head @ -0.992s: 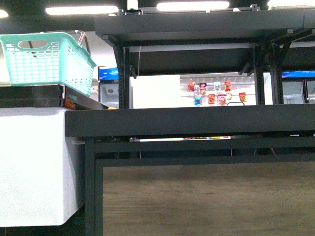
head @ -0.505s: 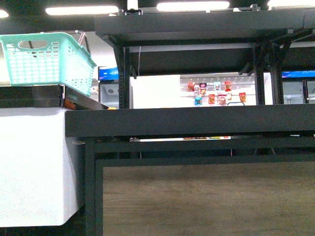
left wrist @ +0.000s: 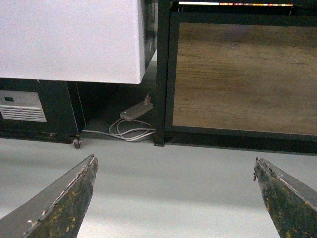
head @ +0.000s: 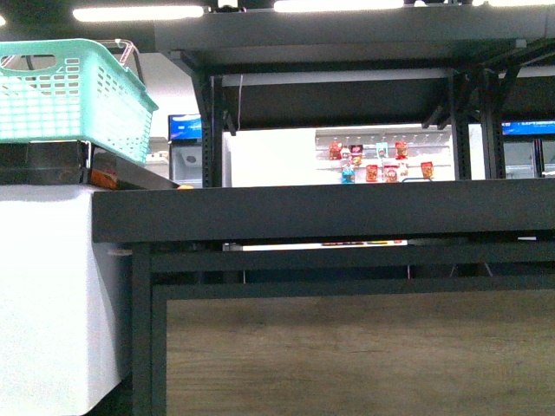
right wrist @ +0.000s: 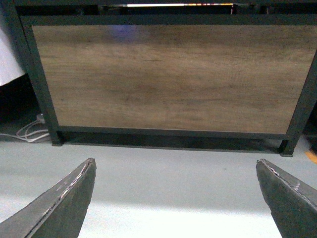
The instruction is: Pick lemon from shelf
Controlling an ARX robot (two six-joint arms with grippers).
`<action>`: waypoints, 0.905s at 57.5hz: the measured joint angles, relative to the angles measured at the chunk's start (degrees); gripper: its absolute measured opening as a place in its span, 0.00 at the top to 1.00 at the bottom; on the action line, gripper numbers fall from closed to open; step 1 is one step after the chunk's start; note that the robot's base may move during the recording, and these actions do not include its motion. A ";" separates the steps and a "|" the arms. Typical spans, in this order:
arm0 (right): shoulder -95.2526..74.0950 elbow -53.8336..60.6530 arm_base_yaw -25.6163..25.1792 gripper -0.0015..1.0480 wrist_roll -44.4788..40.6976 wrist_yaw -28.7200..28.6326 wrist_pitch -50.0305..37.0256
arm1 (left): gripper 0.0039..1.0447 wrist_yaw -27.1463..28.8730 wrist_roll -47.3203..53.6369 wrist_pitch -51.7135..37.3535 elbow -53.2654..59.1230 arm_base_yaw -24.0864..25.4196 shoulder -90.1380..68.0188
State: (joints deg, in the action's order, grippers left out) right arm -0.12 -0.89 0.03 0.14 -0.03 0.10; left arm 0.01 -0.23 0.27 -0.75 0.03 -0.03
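Observation:
The black shelf (head: 329,212) fills the front view, its middle tray tier at eye level with only the raised rim showing, and another tier (head: 347,30) above. No lemon is clearly visible; a tiny orange-yellow sliver (head: 185,185) peeks over the rim at the left, and I cannot tell what it is. Neither arm shows in the front view. My left gripper (left wrist: 174,158) is open and empty, low over the grey floor and facing the shelf's base. My right gripper (right wrist: 175,160) is also open and empty, facing the wood panel (right wrist: 168,74) of the shelf's base.
A teal basket (head: 69,95) sits on dark boxes atop a white cabinet (head: 52,295) left of the shelf. A power strip and white cables (left wrist: 133,119) lie on the floor between cabinet and shelf post (left wrist: 162,74). Snack packets (head: 373,163) hang far behind.
In the front view the basket and left post have shifted left and the upper tier has moved up, so the camera has moved slightly closer to the shelf.

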 joint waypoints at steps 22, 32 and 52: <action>0.00 0.00 0.00 0.07 0.00 0.00 0.00 | 0.07 0.00 0.00 0.00 0.00 0.00 0.00; 0.00 0.00 0.00 0.07 0.00 0.00 0.00 | 0.07 0.00 0.00 0.00 0.00 0.00 0.00; -0.02 0.00 0.00 0.07 0.00 0.00 0.00 | 0.07 0.02 0.00 0.00 0.00 0.00 0.00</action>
State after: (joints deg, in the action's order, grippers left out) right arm -0.14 -0.89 0.03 0.14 -0.03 0.10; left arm 0.03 -0.23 0.27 -0.75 0.03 -0.03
